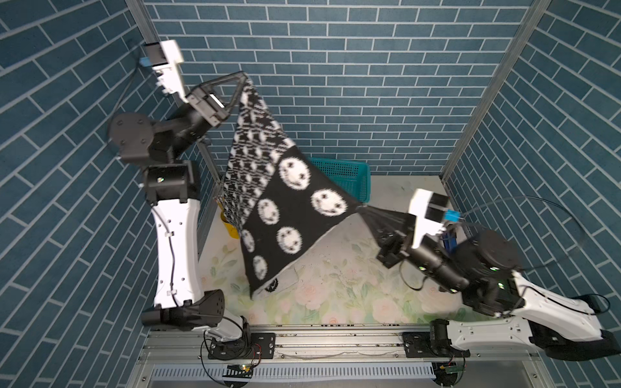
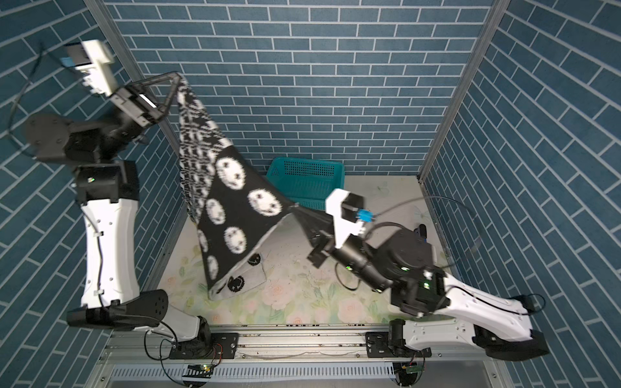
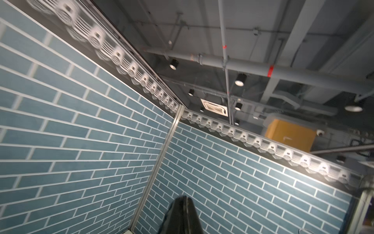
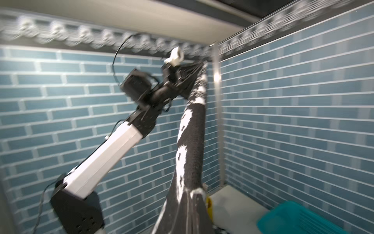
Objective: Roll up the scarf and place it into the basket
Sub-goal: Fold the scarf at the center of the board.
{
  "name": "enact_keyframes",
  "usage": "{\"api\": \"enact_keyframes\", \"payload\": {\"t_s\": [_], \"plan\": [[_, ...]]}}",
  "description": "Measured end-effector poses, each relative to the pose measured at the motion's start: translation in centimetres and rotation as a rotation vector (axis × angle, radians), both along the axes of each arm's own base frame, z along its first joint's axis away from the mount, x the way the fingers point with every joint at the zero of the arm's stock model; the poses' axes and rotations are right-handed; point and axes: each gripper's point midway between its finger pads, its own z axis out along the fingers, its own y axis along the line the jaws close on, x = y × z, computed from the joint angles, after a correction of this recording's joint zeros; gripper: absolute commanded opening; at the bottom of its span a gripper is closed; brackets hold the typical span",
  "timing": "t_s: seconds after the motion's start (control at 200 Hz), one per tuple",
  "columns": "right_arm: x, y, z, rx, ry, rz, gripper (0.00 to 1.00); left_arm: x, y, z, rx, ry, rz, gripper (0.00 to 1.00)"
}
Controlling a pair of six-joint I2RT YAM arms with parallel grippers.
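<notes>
Pinched shut on scarf (image 1: 279,201) corners: left end effector (image 1: 244,78) high, right end effector (image 1: 361,207) lower, near the teal basket (image 1: 349,174); tail trailing on worktop (image 1: 336,295). Lower both evenly, lay flat, untwisted, before rolling.

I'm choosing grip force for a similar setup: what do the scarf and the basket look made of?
The scarf looks like soft knitted yarn with a matte finish, perhaps wool or acrylic. It drapes limply, and the edges of its pattern look stepped, stitch by stitch. The basket looks like rigid teal plastic with a slight gloss, going by its moulded perforated walls and flared rim.
</notes>
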Motion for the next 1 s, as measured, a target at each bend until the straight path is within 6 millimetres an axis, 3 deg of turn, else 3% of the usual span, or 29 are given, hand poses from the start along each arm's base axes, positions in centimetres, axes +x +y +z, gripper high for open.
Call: {"api": "enact_keyframes", "payload": {"t_s": [0.06,0.105,0.125,0.205,0.285,0.38,0.445,0.515,0.61,0.86,1.0], "plan": [[2.1,-5.9,-0.7,0.086,0.073,-0.187,0.00,2.4,-3.7,-1.1,0.007,0.019,-0.077,0.00],[3.5,-9.6,-1.8,0.123,0.137,-0.322,0.00,5.2,-7.2,-3.0,0.019,0.048,-0.136,0.00],[4.0,-10.7,-2.3,0.131,0.162,-0.370,0.00,6.0,-8.2,-3.4,0.020,0.054,-0.155,0.00],[5.5,-14.8,-4.8,0.131,0.271,-0.574,0.00,11.1,-14.2,-8.4,0.035,0.127,-0.238,0.00],[6.2,-16.9,-7.1,0.092,0.335,-0.713,0.00,15.5,-19.6,-15.4,0.048,0.250,-0.307,0.00],[6.4,-18.5,-9.3,0.042,0.359,-0.822,0.00,19.2,-24.6,-24.4,0.067,0.415,-0.367,0.00],[6.4,-19.2,-10.3,0.020,0.363,-0.872,0.00,20.6,-26.9,-29.4,0.080,0.509,-0.389,0.00],[6.5,-19.7,-10.9,0.005,0.364,-0.911,0.00,21.3,-28.0,-32.7,0.086,0.568,-0.401,0.00],[6.5,-19.8,-11.6,-0.011,0.363,-0.942,0.00,21.4,-28.1,-32.6,0.075,0.554,-0.395,0.00],[6.6,-19.5,-13.9,-0.032,0.370,-0.966,0.00,19.4,-25.7,-24.6,-0.008,0.322,-0.372,0.00],[6.5,-20.2,-14.6,-0.007,0.386,-0.961,0.00,19.4,-25.6,-24.3,-0.059,0.291,-0.390,0.00]]}}
